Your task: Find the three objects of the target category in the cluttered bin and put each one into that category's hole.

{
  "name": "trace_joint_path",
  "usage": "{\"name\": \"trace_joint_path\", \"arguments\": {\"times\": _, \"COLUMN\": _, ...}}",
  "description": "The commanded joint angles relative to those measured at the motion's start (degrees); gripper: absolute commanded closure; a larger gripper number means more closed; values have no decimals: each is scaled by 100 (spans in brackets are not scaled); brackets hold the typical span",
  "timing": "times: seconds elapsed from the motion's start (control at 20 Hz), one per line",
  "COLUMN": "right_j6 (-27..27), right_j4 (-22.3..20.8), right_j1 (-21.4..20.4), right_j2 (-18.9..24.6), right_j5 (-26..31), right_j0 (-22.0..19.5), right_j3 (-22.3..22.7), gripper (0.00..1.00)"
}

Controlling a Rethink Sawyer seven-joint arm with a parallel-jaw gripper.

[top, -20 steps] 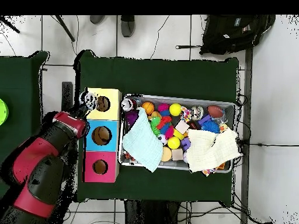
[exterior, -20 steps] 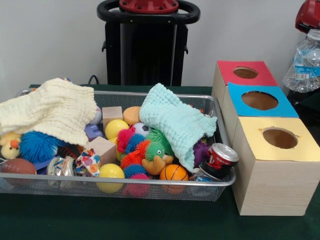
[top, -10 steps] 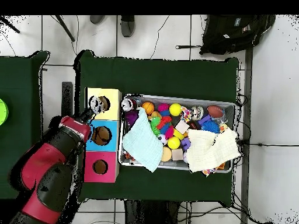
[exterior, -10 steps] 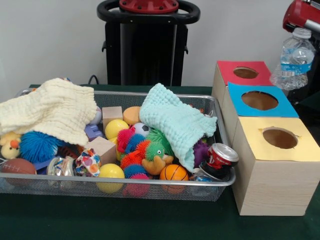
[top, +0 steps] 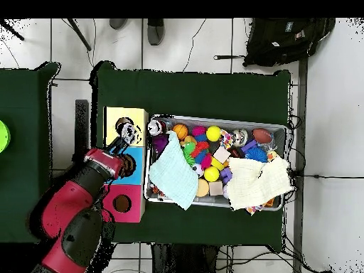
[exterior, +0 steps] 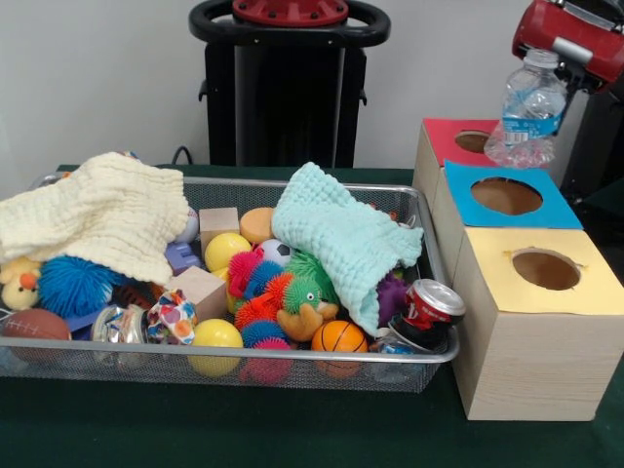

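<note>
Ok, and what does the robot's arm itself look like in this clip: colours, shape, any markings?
The arm is built of thick rounded links, with glossy red shells over black joint sections. In the front view its end shows as a red housing with a silver-grey strip across it and a dark part beneath. No lettering or loose cables can be made out. The tool itself is hidden in both views.

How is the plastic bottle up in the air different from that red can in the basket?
The clear water bottle hangs upright from the robot's hand, above the colored boxes; the crushed red soda can lies tilted against the wire basket's corner. The bottle is see-through and crumpled, with a blue label; the can is opaque and dented. Both are drink containers.
</note>
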Motion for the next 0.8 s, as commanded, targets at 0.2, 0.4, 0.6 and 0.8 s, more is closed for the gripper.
{"name": "trace_joint_path", "arguments": {"times": 0.2, "right_j6": 1349, "right_j4": 334, "right_j1": 111, "right_j2": 996, "right_j5": -482, "right_j0": -125, "right_j3": 559, "gripper": 100}}
{"name": "trace_joint_path", "arguments": {"times": 0.4, "right_j6": 1346, "right_j4": 415, "right_j1": 195, "right_j2": 1023, "right_j5": -570, "right_j0": -111, "right_j3": 547, "gripper": 100}}
{"name": "trace_joint_path", "arguments": {"times": 0.6, "right_j6": 1399, "right_j4": 582, "right_j1": 354, "right_j2": 967, "right_j5": -558, "right_j0": -4, "right_j3": 525, "gripper": 100}}
{"name": "trace_joint_path", "arguments": {"times": 0.8, "right_j6": 1427, "right_j4": 701, "right_j1": 480, "right_j2": 943, "right_j5": -639, "right_j0": 59, "right_j3": 507, "gripper": 100}}
